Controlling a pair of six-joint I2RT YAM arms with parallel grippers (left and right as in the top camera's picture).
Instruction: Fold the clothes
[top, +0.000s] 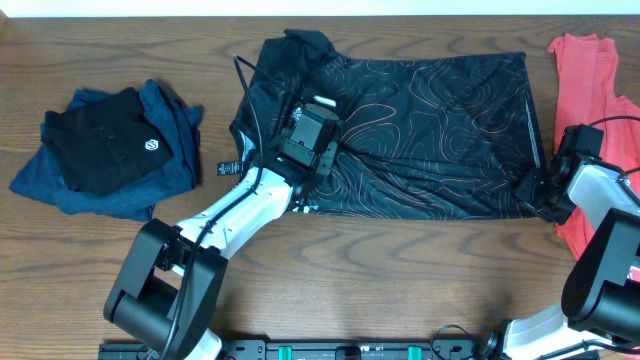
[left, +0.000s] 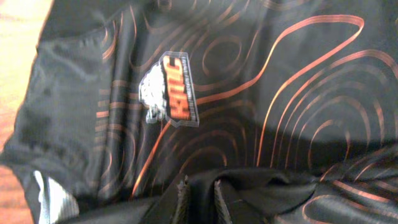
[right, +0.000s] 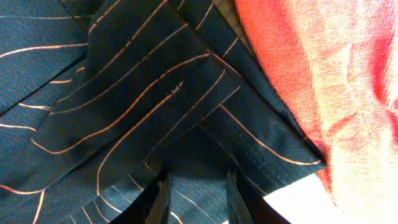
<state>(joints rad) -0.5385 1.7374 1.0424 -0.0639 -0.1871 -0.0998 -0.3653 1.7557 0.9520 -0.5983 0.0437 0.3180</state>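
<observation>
Over the garment's left part, the left gripper (left: 201, 198) has its fingers drawn close on a bunched ridge of the black jersey (top: 430, 130), and the cloth gathers into soft folds right at the tips. At the garment's near right corner the right gripper (right: 198, 194) is part open over several stacked layers of hem, its fingers held a little apart with no fabric gripped between them. The jersey lies spread across the middle of the wooden table (top: 400, 270), mostly flat, with shallow creases running towards both grippers. Its fabric is smooth with a slight sheen, and thin orange contour lines loop across it. A small chest logo (left: 171, 87) in white and orange sits just ahead of the left fingers. A stitched hem shows along the right edge. Beside that edge a coral-red shirt (top: 590, 70) lies touching the jersey. Well off to the left sits a rumpled pile (top: 110, 150), a black shirt with a small white emblem on top of a navy one. At the far side the jersey's upper left part is folded over itself.
</observation>
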